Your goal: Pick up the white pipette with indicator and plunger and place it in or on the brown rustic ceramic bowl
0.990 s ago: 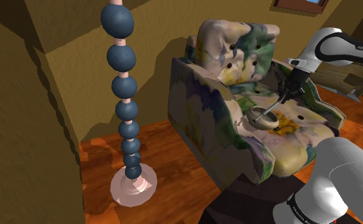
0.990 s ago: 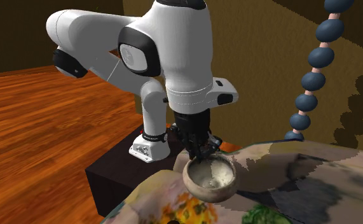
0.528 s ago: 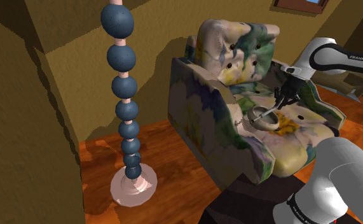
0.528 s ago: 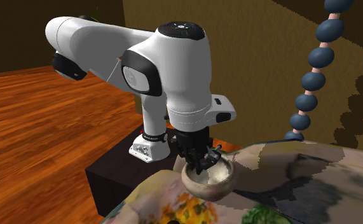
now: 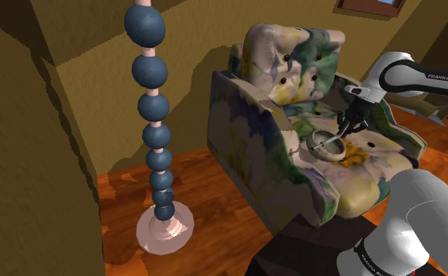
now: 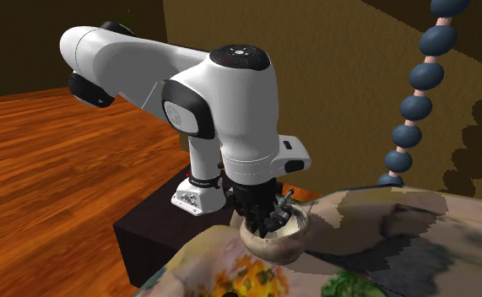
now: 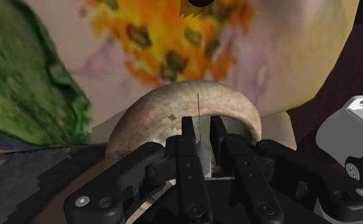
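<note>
Just above the bowl [image 7: 153, 103], with jaws pinched nearly closed on the pipette [image 7: 203, 156], could bump the rim and tip it over on the soft armchair [image 5: 253, 133].

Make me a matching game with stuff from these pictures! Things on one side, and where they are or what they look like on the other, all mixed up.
Things:
1. claw
2. bowl
3. blue balls
4. armchair

Clues:
A. covered in a flowery pattern
B. stacked in a tall column
C. shut on the pipette
D. sits on the armchair seat

Pairs: 1-C, 2-D, 3-B, 4-A
</note>
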Tool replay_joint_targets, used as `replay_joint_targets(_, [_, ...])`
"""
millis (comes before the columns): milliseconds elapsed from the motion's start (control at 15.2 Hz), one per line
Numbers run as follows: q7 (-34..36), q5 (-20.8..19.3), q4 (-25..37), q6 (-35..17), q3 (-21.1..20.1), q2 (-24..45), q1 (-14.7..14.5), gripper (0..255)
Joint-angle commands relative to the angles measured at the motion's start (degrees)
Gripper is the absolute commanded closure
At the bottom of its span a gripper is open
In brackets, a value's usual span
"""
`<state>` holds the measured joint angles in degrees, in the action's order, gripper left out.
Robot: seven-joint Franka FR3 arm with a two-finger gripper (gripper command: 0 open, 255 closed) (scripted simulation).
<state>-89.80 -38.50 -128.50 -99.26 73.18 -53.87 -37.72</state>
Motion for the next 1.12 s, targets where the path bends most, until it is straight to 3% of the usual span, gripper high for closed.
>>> replay_joint_targets(0, [0.01,0.04,-0.07,0.0,-0.02,-0.02,-0.03,255])
replay_joint_targets(66, [0.01,0.04,-0.07,0.0,-0.02,-0.03,-0.03,255])
replay_joint_targets(132, [0.04,0.04,-0.11,-0.02,-0.03,-0.03,-0.03,0])
replay_joint_targets(462, [0.01,0.04,-0.07,0.0,-0.02,-0.03,-0.03,0])
replay_joint_targets(726, [-1.35,3.12,6.01,5.99,-3.64,1.0,-0.24,0])
replay_joint_targets(1056, [-1.35,3.12,6.01,5.99,-3.64,1.0,-0.24,0])
